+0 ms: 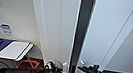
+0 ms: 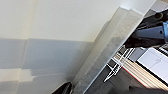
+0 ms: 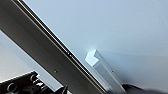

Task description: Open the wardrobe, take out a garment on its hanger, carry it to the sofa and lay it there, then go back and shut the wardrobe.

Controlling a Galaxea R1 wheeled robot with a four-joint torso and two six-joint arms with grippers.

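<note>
Both arms reach to the wardrobe [image 1: 59,25] handles at 6 o'clock, left gripper [image 1: 61,72] and right gripper [image 1: 80,68] flanking the dark gap, doors slightly ajar. Likely placed to pull the doors apart. Neither claw grips its handle [image 3: 102,66].

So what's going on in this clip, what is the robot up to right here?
The robot stands close against the white wardrobe, both arms raised to the door handles. The left gripper is at the left door's handle, the right gripper at the right door's handle. A dark gap runs between the two doors, so they are parted a little. Nothing inside shows yet. Whether it is opening or closing them cannot be told.
</note>
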